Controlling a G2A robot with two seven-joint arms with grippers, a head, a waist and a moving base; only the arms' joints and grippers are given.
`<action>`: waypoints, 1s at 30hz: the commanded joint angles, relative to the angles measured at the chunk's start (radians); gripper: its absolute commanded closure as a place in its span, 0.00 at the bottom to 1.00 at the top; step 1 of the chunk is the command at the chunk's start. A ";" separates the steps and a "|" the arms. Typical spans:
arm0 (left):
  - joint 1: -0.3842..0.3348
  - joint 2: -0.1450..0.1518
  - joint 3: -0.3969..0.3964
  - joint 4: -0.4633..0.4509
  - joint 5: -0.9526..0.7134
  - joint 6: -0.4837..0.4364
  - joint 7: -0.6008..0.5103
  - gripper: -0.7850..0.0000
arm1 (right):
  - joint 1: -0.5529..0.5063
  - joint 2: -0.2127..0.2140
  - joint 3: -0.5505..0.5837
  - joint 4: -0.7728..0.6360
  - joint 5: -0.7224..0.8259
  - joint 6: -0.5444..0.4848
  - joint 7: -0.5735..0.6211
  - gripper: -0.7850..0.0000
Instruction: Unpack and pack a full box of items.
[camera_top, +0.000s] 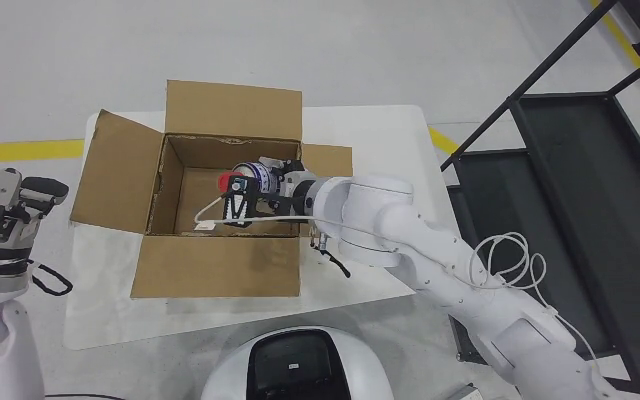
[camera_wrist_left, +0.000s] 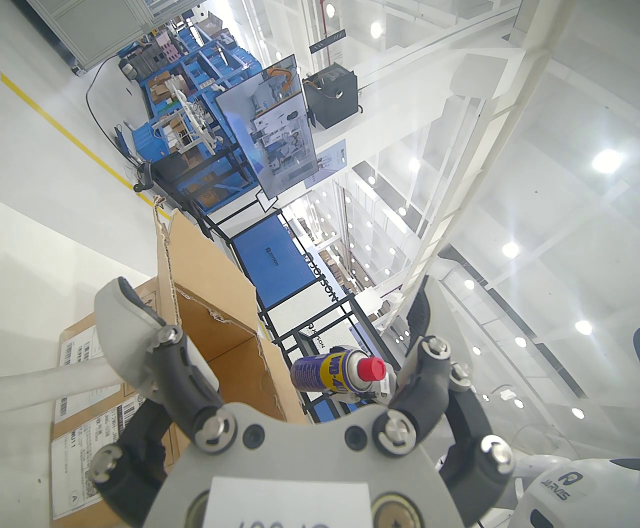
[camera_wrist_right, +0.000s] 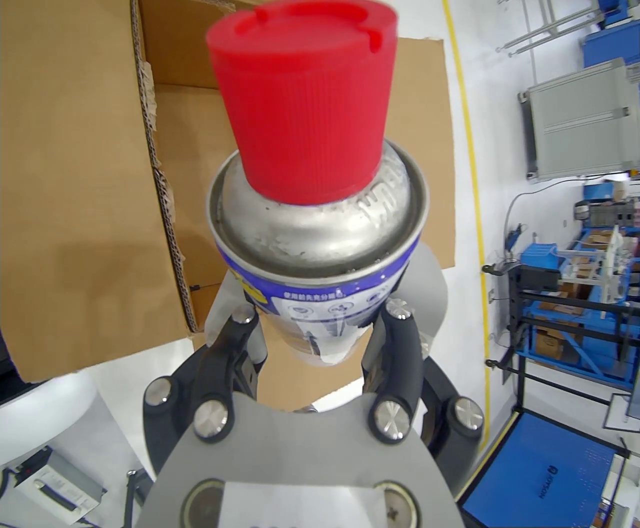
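1. The right gripper (camera_wrist_right: 320, 325) is clenched on the lower body of the spray can (camera_wrist_right: 320, 250). Its jaws sit against the can on both sides, and the red cap points away from the wrist.
2. In the top view the spray can (camera_top: 245, 183) lies roughly level over the open box (camera_top: 215, 265), towards the right of the opening, with the cap facing left. How high it is above the rim cannot be judged.
3. The left gripper (camera_wrist_left: 270, 310) is released, with its fingers (camera_wrist_left: 125, 320) spread wide and nothing between them. It is off the left side of the box, well apart from the can.
4. The box stands on the white table (camera_top: 370, 130) with all its flaps folded outward. The visible floor is bare cardboard.
5. Progress, as a judgement: one can is in hand and little shows inside the box, so the task is mid-cycle. Whether the can is coming out or going in cannot be determined. Most of the packing appears to be still outstanding.
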 joint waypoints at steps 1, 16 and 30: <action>0.000 0.000 0.000 0.000 0.000 0.000 0.000 0.00 | 0.005 -0.001 -0.002 0.006 0.003 0.004 0.001 1.00; 0.000 0.000 0.000 0.000 0.000 0.000 0.000 0.00 | 0.005 -0.001 -0.002 0.006 0.003 0.004 0.001 1.00; 0.000 0.000 0.000 0.000 0.000 0.000 0.000 0.00 | 0.316 -0.112 -0.191 0.277 0.171 0.074 0.119 1.00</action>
